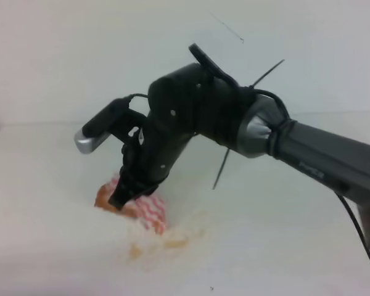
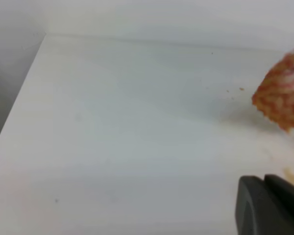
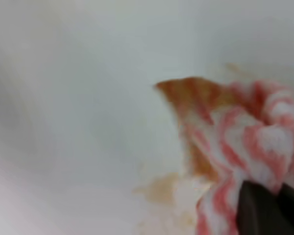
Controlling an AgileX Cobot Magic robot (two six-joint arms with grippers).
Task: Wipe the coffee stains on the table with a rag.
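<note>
The red-and-white striped rag [image 1: 149, 211] lies bunched on the white table [image 1: 49, 185], its edge soaked orange-brown. My right gripper [image 1: 120, 200] reaches in from the right, tilted down, and is shut on the rag's left part. The right wrist view shows its dark fingers [image 3: 277, 191] pinching the rag [image 3: 245, 142]. Faint amber coffee stains [image 1: 166, 240] smear the table just in front of and right of the rag, and the same coffee stains [image 3: 159, 188] show close up. In the left wrist view the rag [image 2: 283, 95] sits at the right edge. The left gripper [image 2: 265, 180] shows two dark fingers side by side with no gap.
The table's left edge [image 2: 19, 98] drops to a grey floor. A wall rises behind the table's far edge [image 1: 49, 123]. A thin black cable tie [image 1: 222, 166] sticks out under the right arm. A few brown specks [image 2: 241, 88] dot the table near the rag.
</note>
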